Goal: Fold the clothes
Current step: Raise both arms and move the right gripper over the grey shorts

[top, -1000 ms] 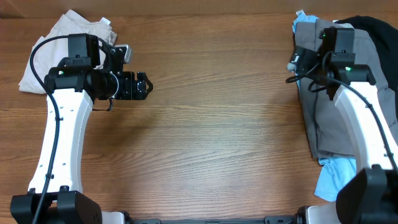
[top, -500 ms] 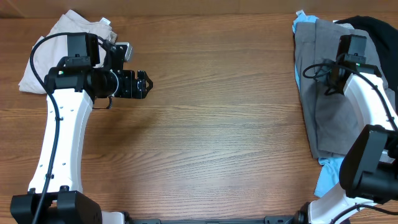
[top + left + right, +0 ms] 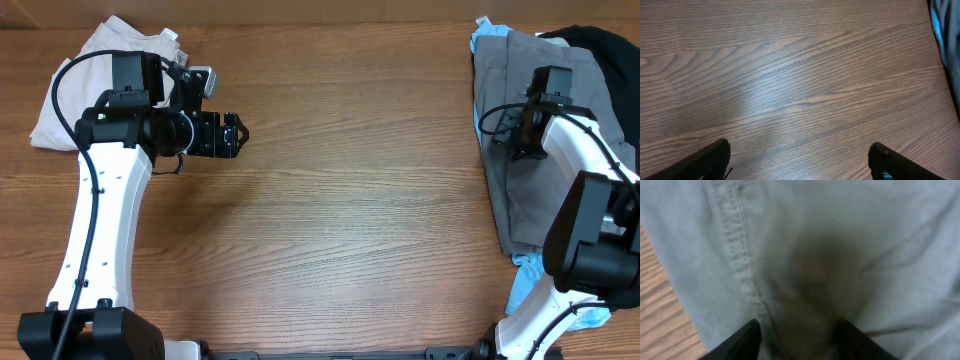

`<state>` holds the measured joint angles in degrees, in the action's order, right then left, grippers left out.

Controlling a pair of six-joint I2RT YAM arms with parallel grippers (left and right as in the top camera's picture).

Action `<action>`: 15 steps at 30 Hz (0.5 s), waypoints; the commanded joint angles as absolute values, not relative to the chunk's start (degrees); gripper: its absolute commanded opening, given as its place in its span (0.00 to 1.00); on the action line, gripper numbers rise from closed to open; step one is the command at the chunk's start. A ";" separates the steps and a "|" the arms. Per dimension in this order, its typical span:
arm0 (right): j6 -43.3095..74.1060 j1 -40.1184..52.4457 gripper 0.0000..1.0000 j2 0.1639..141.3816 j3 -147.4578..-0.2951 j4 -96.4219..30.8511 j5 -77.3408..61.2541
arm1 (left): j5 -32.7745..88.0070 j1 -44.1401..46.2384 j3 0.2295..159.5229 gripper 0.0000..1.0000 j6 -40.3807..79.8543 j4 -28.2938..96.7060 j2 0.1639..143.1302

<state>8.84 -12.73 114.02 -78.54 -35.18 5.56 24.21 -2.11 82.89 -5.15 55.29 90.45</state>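
The grey shorts lie spread at the table's right edge, over a light-blue tee and partly under a black tee. My right gripper is down on the grey shorts near their left side. In the right wrist view the grey cloth with a stitched seam fills the frame. The gripper presses into it with its jaws apart and cloth between them. Beige shorts lie crumpled at the far left. My left gripper is open and empty over bare wood.
The wooden table stretches between the two arms. The left arm's body covers part of the beige shorts. A strip of the grey and blue clothes shows at the right edge of the left wrist view.
My right gripper has come down from above the grey shorts into the cloth. The left arm has barely moved.
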 commanded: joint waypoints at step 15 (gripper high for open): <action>8.51 -12.99 0.35 109.40 -82.19 -37.23 5.48 | 23.77 -1.85 84.16 0.91 -6.85 55.16 90.65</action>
